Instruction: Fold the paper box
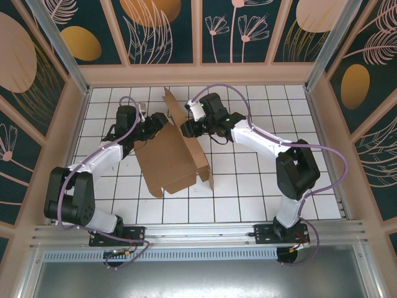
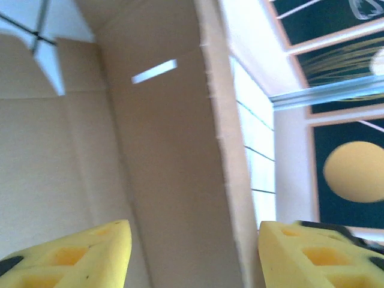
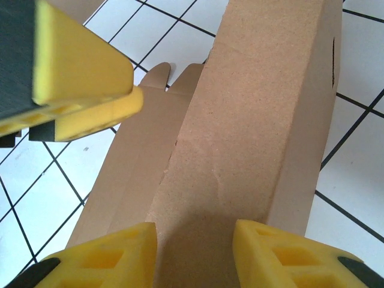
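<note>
As the paper box [image 1: 169, 160] is lying partly folded on the tiled table [image 1: 248, 186], the left gripper [image 1: 162, 120] is straddling its far-left wall, released, while the right gripper [image 1: 186, 129] is bracketing its raised right wall; it is not clenching.

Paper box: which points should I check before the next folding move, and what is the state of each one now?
1. Left hand open, a raised wall of the paper box between its fingers: ok.
2. Right hand open over a cardboard panel: ok.
3. Firm grip on the box: not ok, no hand is closed.
4. Space between the two hands: cannot tell, they are close together.
5. Slot in the wall uncovered: ok.
</note>
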### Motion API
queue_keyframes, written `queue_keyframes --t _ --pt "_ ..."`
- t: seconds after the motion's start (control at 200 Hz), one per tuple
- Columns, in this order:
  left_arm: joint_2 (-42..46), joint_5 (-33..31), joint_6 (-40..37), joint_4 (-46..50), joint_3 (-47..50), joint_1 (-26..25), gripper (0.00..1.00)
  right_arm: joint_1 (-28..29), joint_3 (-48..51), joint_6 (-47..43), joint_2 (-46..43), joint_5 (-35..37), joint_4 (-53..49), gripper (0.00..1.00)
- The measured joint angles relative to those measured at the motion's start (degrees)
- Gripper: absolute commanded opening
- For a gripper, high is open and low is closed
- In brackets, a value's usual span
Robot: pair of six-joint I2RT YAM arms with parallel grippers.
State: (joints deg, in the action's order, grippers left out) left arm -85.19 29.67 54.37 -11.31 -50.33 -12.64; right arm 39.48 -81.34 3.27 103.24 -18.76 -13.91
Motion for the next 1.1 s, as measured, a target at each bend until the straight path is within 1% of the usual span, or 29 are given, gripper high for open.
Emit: queue_keyframes --t 0.07,0.175,0.36,0.505,0.545,0.591,0.631,0.741,0.901,0.981,1.101 --pt "-1.5 3.2 0.4 -3.0 -0.3 0.0 0.58 0.0 0.0 -0.2 0.0 -0.3 0.0 0.41" --pt "-6.0 7.4 0.4 -6.2 -2.2 0.0 0.58 0.0 0.1 -0.6 0.0 -0.8 0.2 0.41" --pt "-11.8 11.8 0.4 -8.3 -4.8 0.0 0.56 0.0 0.5 -1.6 0.0 -1.9 0.8 0.41" --pt "-15.8 14.6 0.7 -11.0 -8.3 0.0 0.50 0.0 0.9 -2.8 0.0 -2.6 1.4 0.40" --pt "-16.8 15.3 0.8 -11.7 -9.1 0.0 0.47 0.0 0.9 -3.0 0.0 -2.8 1.4 0.40" --pt "-18.0 15.9 1.0 -12.5 -10.0 0.0 0.41 -0.1 0.9 -3.4 0.0 -2.9 1.4 0.39" --pt "-18.9 16.6 1.3 -13.1 -10.6 0.0 0.39 -0.1 0.9 -3.7 0.0 -3.0 1.4 0.39" --pt "-21.1 19.5 2.7 -17.4 -10.8 0.4 0.38 -0.3 1.2 -4.7 0.0 -3.6 1.6 0.39" --pt "-24.2 25.1 6.3 -26.6 -10.3 1.5 0.37 -0.9 1.6 -5.8 0.0 -4.9 2.0 0.38" --pt "-24.9 26.9 7.1 -29.3 -9.7 1.9 0.35 -1.0 1.9 -6.2 0.0 -5.3 2.3 0.38" --pt "-25.0 28.7 7.3 -30.5 -9.3 2.3 0.29 -1.2 2.5 -6.4 -0.3 -5.3 3.0 0.38"
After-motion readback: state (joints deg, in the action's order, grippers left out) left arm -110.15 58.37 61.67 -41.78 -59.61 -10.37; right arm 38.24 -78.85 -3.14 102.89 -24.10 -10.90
